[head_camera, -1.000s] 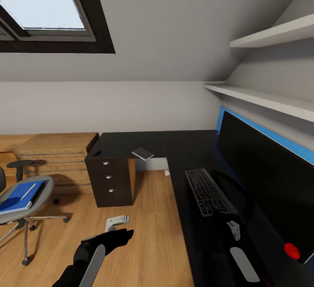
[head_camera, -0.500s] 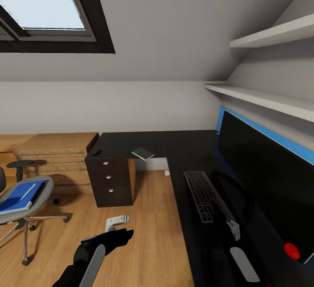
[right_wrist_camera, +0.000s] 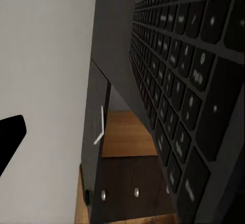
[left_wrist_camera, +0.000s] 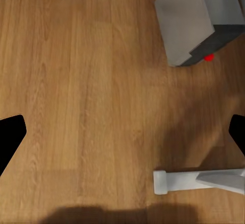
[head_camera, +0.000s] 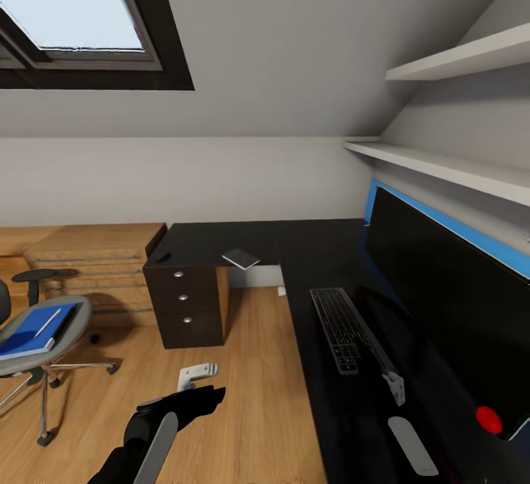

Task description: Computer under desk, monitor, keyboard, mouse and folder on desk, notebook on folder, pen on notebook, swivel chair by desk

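The black keyboard (head_camera: 344,328) lies lengthwise on the black desk (head_camera: 309,248), in front of the wide monitor (head_camera: 449,300). It is tipped up on one long side, and its near end reaches my right gripper (head_camera: 395,387). In the right wrist view the keys (right_wrist_camera: 178,96) are very close, and one fingertip (right_wrist_camera: 10,137) stands wide of them. My left gripper (head_camera: 197,374) hangs open over the wood floor. The blue folder (head_camera: 29,329) with the white pen (head_camera: 48,321) rests on the swivel chair (head_camera: 51,355). A thin grey notebook (head_camera: 241,258) and the small dark mouse (head_camera: 163,257) lie on the desk's far wing.
Black drawers (head_camera: 184,296) stand under the desk's far end, with a wooden chest (head_camera: 96,256) to their left. Two white shelves (head_camera: 456,168) run above the monitor. A light grey box with a red spot (left_wrist_camera: 186,19), seemingly the computer, stands on the floor by the desk.
The keyboard lay flat a second ago. It has since tipped up on one side, and its near end has shifted toward my right gripper. Both arms have hardly moved.
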You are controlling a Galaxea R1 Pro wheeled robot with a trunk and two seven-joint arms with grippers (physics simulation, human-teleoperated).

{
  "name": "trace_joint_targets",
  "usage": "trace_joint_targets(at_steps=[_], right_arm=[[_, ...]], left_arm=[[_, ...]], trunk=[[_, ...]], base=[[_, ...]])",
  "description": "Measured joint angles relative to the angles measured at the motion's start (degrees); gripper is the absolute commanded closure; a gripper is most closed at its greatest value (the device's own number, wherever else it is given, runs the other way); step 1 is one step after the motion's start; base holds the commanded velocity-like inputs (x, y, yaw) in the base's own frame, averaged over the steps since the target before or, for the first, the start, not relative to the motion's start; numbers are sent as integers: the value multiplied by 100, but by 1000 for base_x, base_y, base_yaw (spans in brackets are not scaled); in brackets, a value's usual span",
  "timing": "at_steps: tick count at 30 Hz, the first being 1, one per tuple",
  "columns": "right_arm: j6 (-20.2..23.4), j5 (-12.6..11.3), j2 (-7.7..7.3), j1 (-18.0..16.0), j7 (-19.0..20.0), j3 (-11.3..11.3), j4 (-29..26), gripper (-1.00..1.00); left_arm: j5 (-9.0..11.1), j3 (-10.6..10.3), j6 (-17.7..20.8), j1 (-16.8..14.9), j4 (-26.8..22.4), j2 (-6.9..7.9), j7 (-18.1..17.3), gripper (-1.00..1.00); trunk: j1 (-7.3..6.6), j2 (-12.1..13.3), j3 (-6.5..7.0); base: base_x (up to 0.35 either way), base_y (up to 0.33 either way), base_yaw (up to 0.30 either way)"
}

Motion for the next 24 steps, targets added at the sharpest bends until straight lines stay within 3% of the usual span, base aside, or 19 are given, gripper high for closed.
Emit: trace_joint_targets(at_steps=[14, 24], right_arm=[[4, 15, -8, 0, -14, 6, 0, -100], [27, 28, -9, 0, -296, 26, -7, -100]], left_arm=[[0, 0, 0, 0, -1, 0, -1, -100], [-1, 0, 0, 0, -9, 0, -1, -100]], trunk=[[2, 0, 0], [2, 0, 0]], base=[[-310, -82, 0], [-329, -31, 0]])
